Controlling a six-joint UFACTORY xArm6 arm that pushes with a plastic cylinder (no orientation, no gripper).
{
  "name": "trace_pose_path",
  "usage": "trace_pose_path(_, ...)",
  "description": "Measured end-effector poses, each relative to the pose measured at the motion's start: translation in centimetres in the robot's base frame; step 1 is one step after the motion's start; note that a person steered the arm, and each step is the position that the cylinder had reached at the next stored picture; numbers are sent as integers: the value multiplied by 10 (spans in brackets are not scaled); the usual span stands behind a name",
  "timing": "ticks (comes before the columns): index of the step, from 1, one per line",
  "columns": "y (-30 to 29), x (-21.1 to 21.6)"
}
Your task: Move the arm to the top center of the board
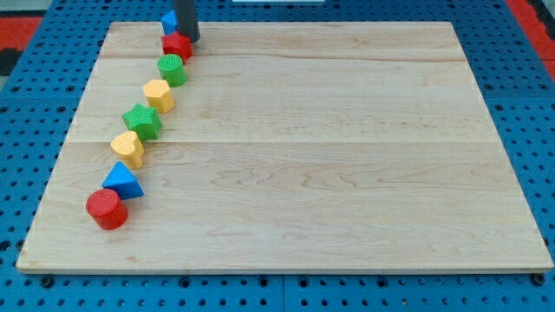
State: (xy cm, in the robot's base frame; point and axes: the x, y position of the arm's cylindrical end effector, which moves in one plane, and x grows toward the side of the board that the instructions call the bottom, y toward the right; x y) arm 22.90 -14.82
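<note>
Nearest, a red cylinder (107,209) starts a diagonal block row on the wooden surface (329,165); my tip (189,39) touches the far red block (177,45); no end effector jaws.

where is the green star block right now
The green star sits on the board's left side in the diagonal row, between the yellow block above and the yellow heart below.

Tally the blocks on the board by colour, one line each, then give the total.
Red: 2, the red cylinder and red block
Blue: 2, the blue pyramid and blue block
Yellow: 2, at and
Green: 2, at and
Total: 8
</note>
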Motion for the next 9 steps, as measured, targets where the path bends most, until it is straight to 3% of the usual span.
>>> trace_pose_path(1,-16,1)
trace_pose_path(2,5,-2)
trace_pose_path(3,82,-4)
trace_pose_path(5,154,-4)
trace_pose_path(9,178,-4)
